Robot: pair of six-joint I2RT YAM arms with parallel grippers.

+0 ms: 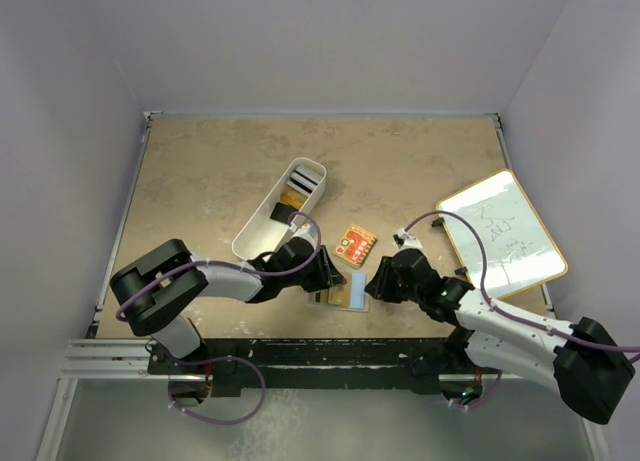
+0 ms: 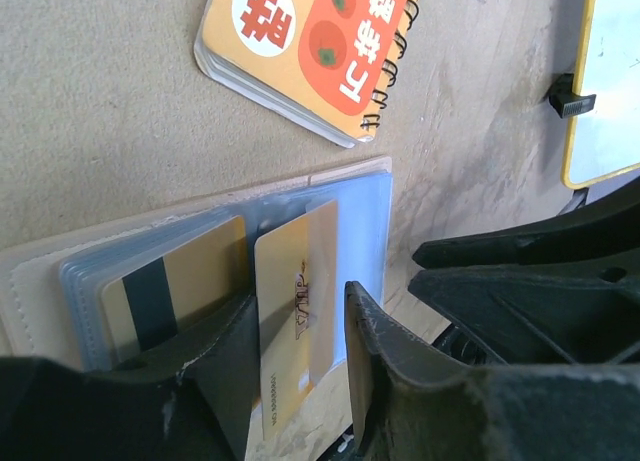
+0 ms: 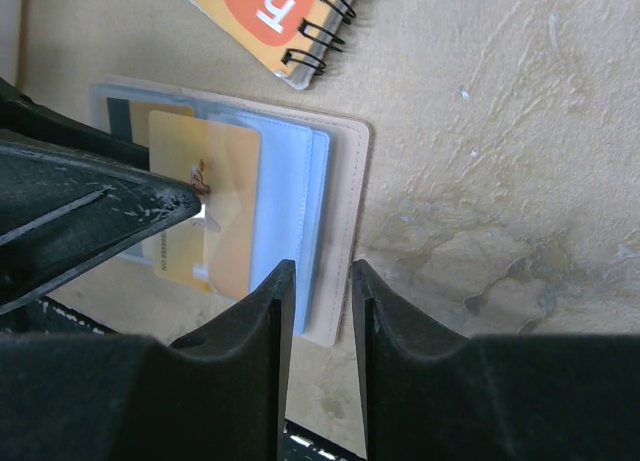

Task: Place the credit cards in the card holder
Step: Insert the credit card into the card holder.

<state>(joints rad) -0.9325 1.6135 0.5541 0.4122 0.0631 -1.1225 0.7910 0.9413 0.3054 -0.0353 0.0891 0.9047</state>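
Note:
The card holder [image 1: 352, 298] lies open on the table between both grippers, a beige cover [image 3: 345, 181] with clear blue sleeves [image 2: 360, 211]. A gold VIP card [image 2: 290, 301] sits partly inside a sleeve, its near end sticking out; it also shows in the right wrist view [image 3: 215, 181]. A second gold card with a black stripe [image 2: 170, 291] is in a neighbouring sleeve. My left gripper [image 2: 300, 296] is open, and its jaws straddle the VIP card. My right gripper [image 3: 322, 266] has its jaws a narrow gap apart over the holder's right edge. More cards [image 1: 300, 181] lie in the white bin [image 1: 262, 231].
An orange spiral notebook [image 1: 355, 244] lies just beyond the holder, also in the left wrist view [image 2: 300, 41]. A whiteboard with a yellow frame [image 1: 500, 231] lies at the right. The two grippers [image 1: 330, 279] [image 1: 372, 281] are close together. Walls enclose the table.

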